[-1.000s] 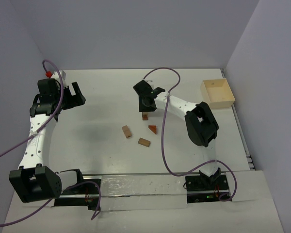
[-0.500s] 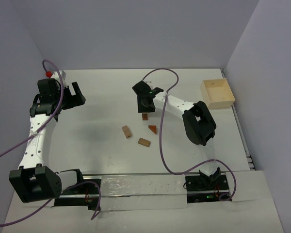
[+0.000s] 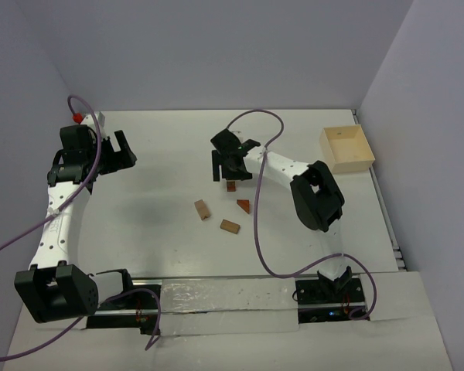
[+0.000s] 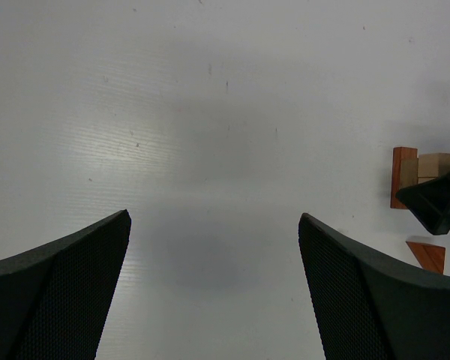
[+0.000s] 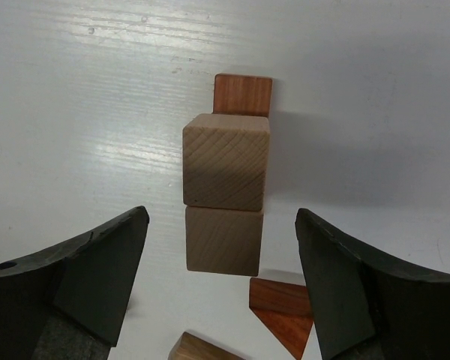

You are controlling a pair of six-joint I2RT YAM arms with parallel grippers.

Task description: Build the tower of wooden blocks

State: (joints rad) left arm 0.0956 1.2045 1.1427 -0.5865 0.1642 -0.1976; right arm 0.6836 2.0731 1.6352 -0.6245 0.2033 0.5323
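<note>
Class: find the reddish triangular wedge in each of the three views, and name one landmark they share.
Top external: triangular wedge near centre, just below the block stack.
Left wrist: lower right edge.
Right wrist: bottom, right of centre.
Shared landmark: the block stack, beside the wedge in all three.

Pale tan with fine grain on 2 cubes of the wood block tower (image 5: 226,161), reddish-brown at its base. Reddish-brown wedge (image 5: 283,315). White table (image 3: 162,154), purple cables (image 3: 256,220).
</note>
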